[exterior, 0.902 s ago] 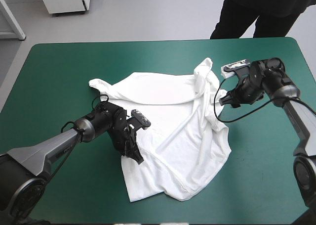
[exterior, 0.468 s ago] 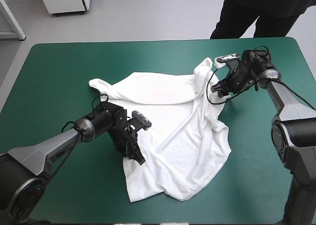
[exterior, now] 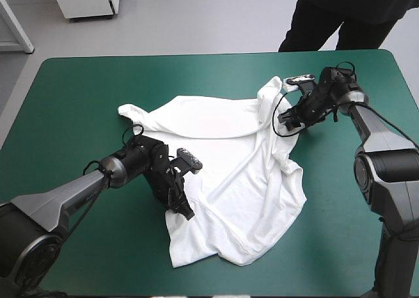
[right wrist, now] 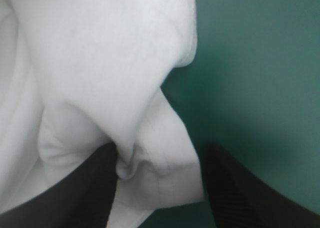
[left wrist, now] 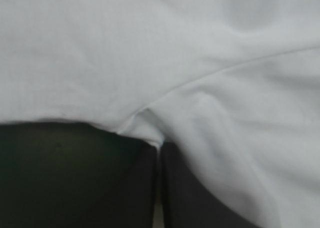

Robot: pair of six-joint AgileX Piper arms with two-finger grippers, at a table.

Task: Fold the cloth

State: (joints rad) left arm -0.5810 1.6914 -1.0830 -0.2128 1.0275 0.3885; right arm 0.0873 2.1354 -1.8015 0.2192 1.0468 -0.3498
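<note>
White T-shirt [exterior: 222,173] spread mostly flat on the middle of the teal-green bench [exterior: 78,88], right side doubled over into a long ridge running to a bunched far right corner. Left jaws clenched on the T-shirt's left edge, about midway along it; right jaws released, set at that bunched far right part. Only from the left wrist: black fingers [left wrist: 130,188] met in a point, a small pucker of hem nipped at the tip, white cloth across everything ahead. Only from the right wrist: black fingers [right wrist: 250,198] well apart, a thick fold of cloth between them, touching one finger, bare teal-green cover by the other. Only from above: the whole outline, one sleeve [exterior: 129,112] toward the far left, both jaws low at opposite sides of the cloth.
</note>
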